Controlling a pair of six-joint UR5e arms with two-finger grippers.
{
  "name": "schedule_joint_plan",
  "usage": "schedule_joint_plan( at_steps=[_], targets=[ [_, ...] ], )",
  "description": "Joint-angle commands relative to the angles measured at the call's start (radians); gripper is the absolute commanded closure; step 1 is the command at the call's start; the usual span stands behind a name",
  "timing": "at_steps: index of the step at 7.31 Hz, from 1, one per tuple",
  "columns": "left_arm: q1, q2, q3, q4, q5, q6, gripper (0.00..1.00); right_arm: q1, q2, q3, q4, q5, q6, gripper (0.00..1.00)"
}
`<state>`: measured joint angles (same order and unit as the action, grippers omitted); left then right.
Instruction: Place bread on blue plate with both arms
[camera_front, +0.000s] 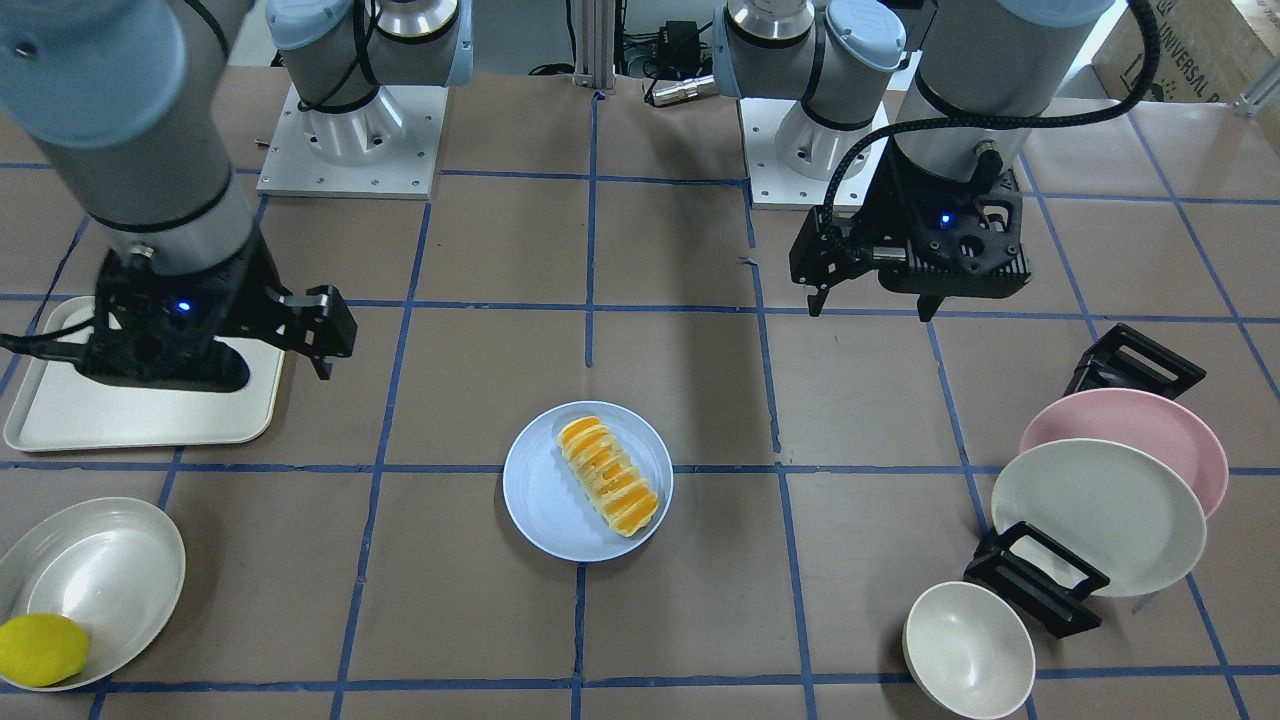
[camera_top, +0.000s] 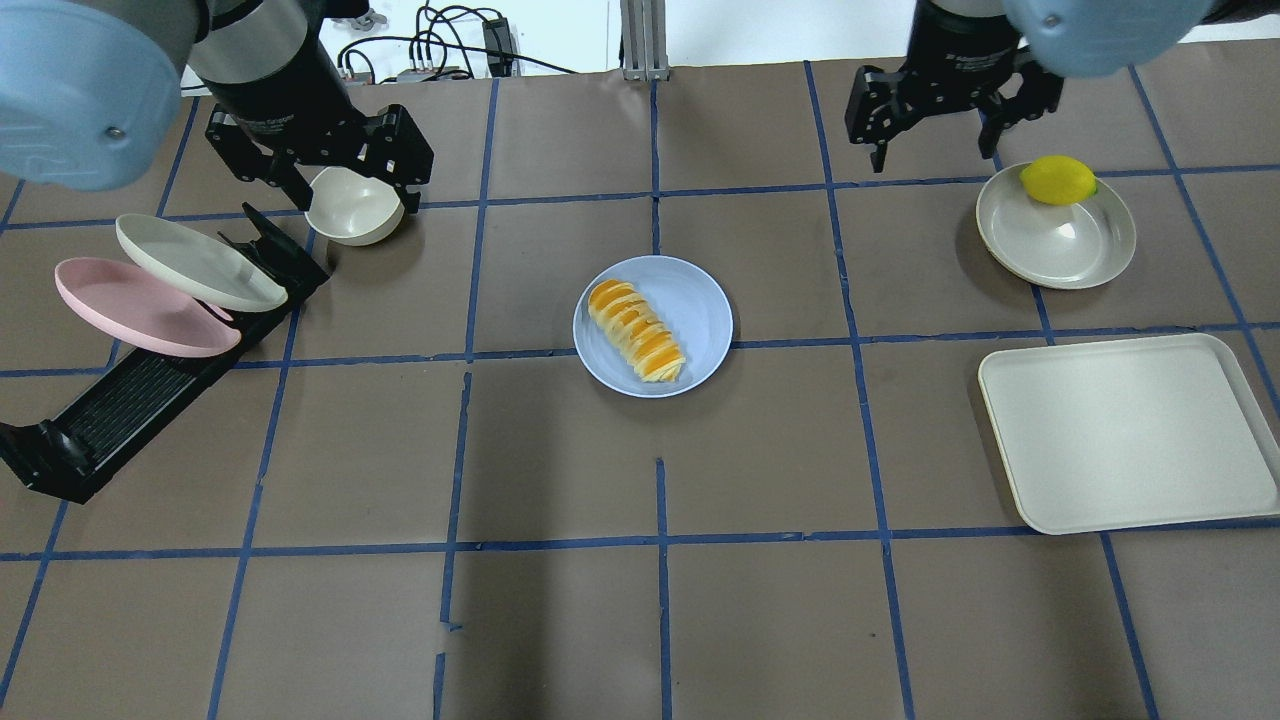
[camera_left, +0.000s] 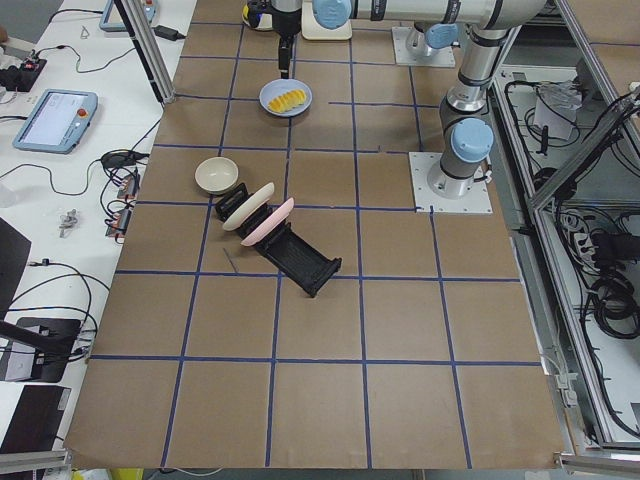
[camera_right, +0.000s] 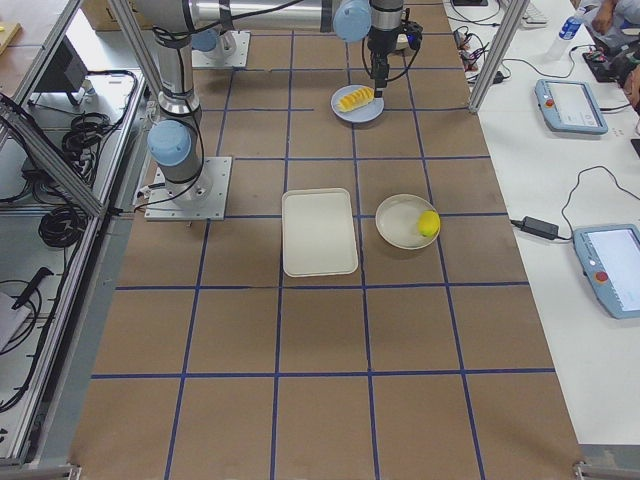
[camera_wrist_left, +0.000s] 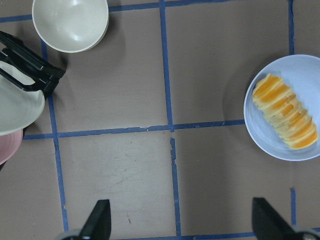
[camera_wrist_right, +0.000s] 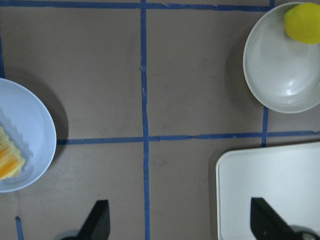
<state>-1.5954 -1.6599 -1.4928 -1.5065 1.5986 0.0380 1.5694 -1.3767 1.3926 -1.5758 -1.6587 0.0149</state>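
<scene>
The bread, an orange and cream striped loaf, lies diagonally on the blue plate at the table's middle. It also shows in the overhead view on the plate. My left gripper is open and empty, raised above the table well to the plate's left. In its wrist view the bread lies at the right. My right gripper is open and empty, raised to the plate's right. Its wrist view shows the plate's edge and the bread's end.
A cream tray lies on the right. Behind it, a cream dish holds a yellow lemon. On the left, a black rack holds a pink plate and a cream plate. A small cream bowl stands beside it.
</scene>
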Motion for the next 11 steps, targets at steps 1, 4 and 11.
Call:
schedule_joint_plan(
  at_steps=[1, 4, 11],
  targets=[
    [0.000, 0.000, -0.001, 0.000, -0.002, -0.001, 0.00, -0.058, -0.117, 0.113, 0.021, 0.065, -0.029, 0.01],
    [0.000, 0.002, -0.001, -0.001, -0.002, -0.001, 0.00, -0.048, -0.323, 0.356, -0.079, 0.090, -0.023, 0.00],
    [0.032, 0.063, -0.030, -0.001, -0.056, 0.005, 0.00, 0.017, -0.260, 0.278, -0.067, 0.050, -0.018, 0.00]
  ],
)
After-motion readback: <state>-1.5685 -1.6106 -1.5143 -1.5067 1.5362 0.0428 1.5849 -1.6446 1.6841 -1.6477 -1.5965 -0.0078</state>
